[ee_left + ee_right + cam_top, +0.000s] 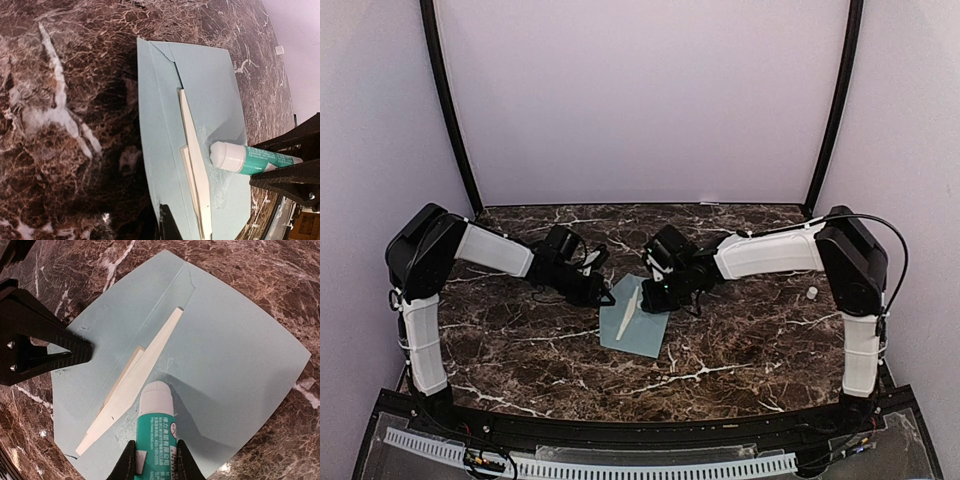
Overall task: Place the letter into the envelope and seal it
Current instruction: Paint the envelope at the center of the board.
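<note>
The right gripper (155, 459) is pinched on the teal-labelled barrel of a glue stick (156, 415), one finger on each side. The stick is tilted forward and its white tip is set down on the envelope (235, 355). The left gripper (84, 352) is pressed fully together with nothing between its fingers. Its joined tips are set against the envelope near one long edge, across a white strip (145, 365) from the glue stick.

In the top view both forearms are angled inward and downward from raised elbows at the table's sides. The two wrists nearly meet over the middle of the dark marble table (750, 340).

The envelope is laid flat at the table's centre, just in front of both grippers. Its long axis runs roughly from the near edge towards the back wall, with the far end leaning slightly right. The narrow white strip, tapered to a point, lies along the same line. It cannot be told whether it is the raised flap seen edge-on, the letter, or both, though two pale layers are visible. Shiny patches are seen on the paper around the stick's tip.

The near end of the envelope is cut off in the left wrist view, and the stick's rear end is hidden in both wrist views. A small white object (812, 293) lies well apart on the right and is too small to identify.
</note>
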Controlling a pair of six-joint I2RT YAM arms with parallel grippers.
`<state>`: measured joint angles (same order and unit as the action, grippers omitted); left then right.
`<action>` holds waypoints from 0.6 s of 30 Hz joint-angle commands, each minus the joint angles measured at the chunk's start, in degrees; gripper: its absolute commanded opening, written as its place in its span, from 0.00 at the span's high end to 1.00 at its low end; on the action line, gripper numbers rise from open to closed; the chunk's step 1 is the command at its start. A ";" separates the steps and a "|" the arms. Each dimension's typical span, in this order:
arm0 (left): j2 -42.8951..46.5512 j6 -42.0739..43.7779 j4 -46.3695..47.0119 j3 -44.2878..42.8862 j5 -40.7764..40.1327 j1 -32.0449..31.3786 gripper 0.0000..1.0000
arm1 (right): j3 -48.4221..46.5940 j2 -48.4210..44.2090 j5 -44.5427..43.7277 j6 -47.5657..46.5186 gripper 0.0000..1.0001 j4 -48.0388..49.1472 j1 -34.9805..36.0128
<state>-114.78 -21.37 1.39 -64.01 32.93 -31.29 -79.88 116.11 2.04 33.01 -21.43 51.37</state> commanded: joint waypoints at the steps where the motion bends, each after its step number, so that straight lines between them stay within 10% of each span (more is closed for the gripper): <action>1: -0.71 0.78 -2.44 -0.69 -0.12 -0.18 1.00 | -0.10 4.57 -4.22 -1.05 1.00 -4.38 -1.85; 18: -0.82 0.73 -2.51 -0.70 -0.51 -0.13 1.00 | -0.46 3.68 -1.60 -3.48 1.00 -4.19 -1.32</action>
<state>-114.98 -21.39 1.45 -64.38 32.25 -31.29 -82.17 117.84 1.39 30.85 -21.41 49.76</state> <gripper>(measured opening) 0.005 0.196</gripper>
